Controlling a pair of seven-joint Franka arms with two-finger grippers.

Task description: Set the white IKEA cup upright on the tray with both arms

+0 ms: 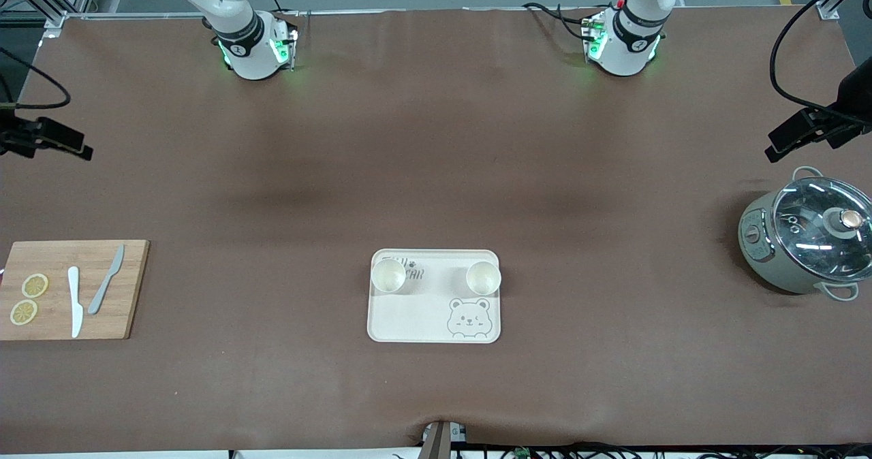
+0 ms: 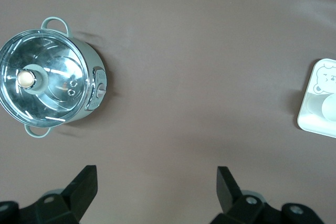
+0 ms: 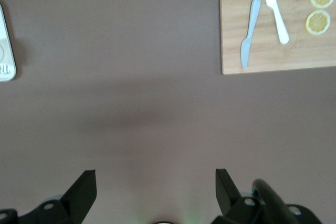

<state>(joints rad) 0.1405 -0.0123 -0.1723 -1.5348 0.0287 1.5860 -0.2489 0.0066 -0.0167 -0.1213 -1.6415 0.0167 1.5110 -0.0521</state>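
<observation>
Brown matting is covering the whole table (image 1: 436, 173), with the tray (image 1: 415, 316) lying near the middle of the edge closest to the front camera. Two cups (image 1: 388, 275) (image 1: 484, 277) are standing upright on the tray's corners farthest from that camera, mouths up, one toward each arm's end, which suggests each arm served its own side and the placing is done. Both arms are high over bare matting, the left waiting and the right moving. The left gripper (image 2: 156, 182) is hanging wide open and empty, between the pot (image 2: 50, 80) and the tray (image 2: 314, 121). The right gripper (image 3: 156, 182) is likewise spread wide, holding nothing, over matting between the tray (image 3: 5, 51) and the board (image 3: 278, 56), where two knives (image 3: 250, 32) (image 3: 276, 9) and lemon slices (image 3: 320, 8) are lying.
</observation>
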